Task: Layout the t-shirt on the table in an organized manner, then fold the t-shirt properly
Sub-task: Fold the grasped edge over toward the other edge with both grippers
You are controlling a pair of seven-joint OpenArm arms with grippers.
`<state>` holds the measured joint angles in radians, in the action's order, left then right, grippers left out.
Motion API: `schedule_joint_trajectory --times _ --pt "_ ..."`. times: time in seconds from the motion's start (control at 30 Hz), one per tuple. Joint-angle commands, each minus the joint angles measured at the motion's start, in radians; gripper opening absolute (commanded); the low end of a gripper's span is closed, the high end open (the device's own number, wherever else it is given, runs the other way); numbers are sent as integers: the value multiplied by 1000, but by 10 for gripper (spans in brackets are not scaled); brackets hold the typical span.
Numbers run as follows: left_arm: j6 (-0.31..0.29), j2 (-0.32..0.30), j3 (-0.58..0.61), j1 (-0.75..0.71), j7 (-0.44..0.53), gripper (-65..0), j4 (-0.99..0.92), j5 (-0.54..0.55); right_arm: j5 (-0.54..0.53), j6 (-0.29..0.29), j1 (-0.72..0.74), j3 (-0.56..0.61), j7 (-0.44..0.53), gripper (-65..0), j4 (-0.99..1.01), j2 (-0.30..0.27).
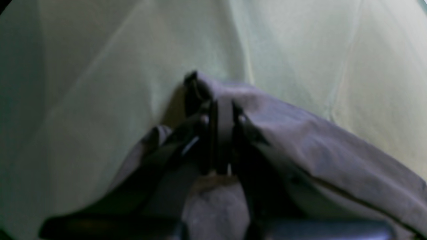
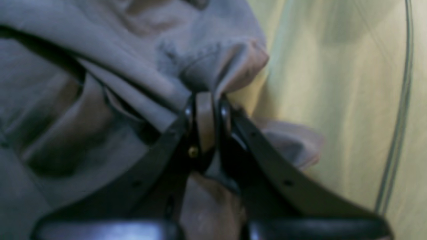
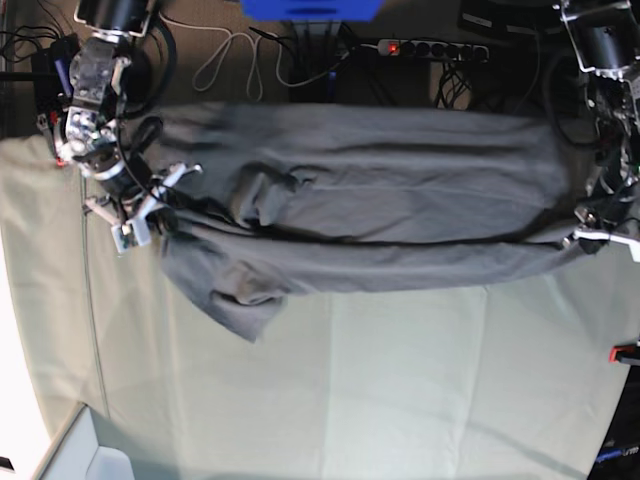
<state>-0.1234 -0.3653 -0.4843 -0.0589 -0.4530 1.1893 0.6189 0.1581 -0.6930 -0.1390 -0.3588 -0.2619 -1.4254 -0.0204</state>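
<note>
The grey t-shirt [image 3: 380, 210] is stretched sideways across the far part of the table [image 3: 400, 400], bunched in long folds, with one sleeve [image 3: 245, 305] hanging toward the near side. My right gripper [image 3: 170, 215] is shut on its left end. In the right wrist view, that gripper [image 2: 205, 100] pinches a bunched fold of the t-shirt [image 2: 100, 50] over the table [image 2: 333, 83]. My left gripper [image 3: 585, 232] is shut on the right end. The left wrist view shows this gripper [image 1: 222, 110] clamping the t-shirt [image 1: 317, 143] edge above the table [image 1: 100, 66].
Behind the table lie a power strip [image 3: 430, 47], white cables [image 3: 225, 60] and a blue object [image 3: 310, 8]. A red clamp [image 3: 625, 352] sits at the right edge. A white bin [image 3: 90, 455] stands at the near left corner.
</note>
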Motion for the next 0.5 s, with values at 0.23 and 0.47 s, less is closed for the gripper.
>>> schedule_joint_trajectory --times 0.23,0.47 --pt "-8 -22 -6 9 23 -650 14 5 -4 -5 6 -7 11 -387 -19 -65" --pt "-8 -25 -6 8 9 -622 14 9 -7 -5 45 -79 11 -156 -88 -83"
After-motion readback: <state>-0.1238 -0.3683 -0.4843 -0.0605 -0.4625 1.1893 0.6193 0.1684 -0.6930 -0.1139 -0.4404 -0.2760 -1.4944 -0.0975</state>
